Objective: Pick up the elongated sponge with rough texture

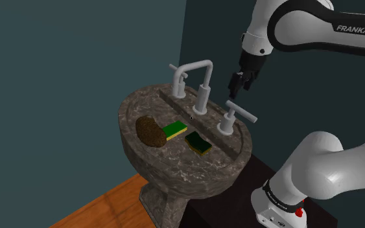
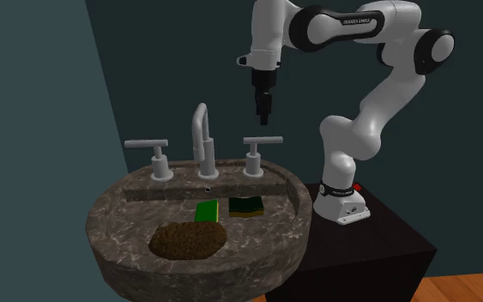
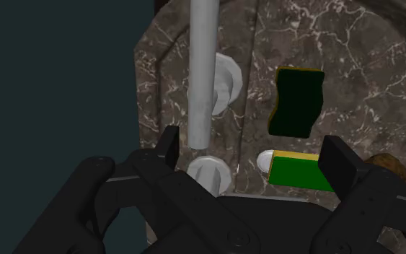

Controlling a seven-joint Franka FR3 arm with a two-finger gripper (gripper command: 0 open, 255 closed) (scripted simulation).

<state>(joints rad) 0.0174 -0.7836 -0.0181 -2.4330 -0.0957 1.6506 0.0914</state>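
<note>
Shoulder view shows the black gripper (image 1: 236,84) up in the air over a tap handle (image 1: 234,116), beside the tall grey tap (image 1: 199,74). Its two fingers are spread apart and hold nothing. The brown bumpy sponge (image 1: 150,131) lies in the stone sink (image 1: 130,110), well apart from the gripper. A bright green sponge (image 1: 174,129) lies just beside it, and a dark green sponge (image 1: 198,143) is near.

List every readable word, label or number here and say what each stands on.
"FRANKA EM", cut off at the shoulder view's right edge: on the arm's upper link.
Lettering on the arm's top link in the second exterior view: too small to read.
Lettering on the base collar: too small to read.
</note>
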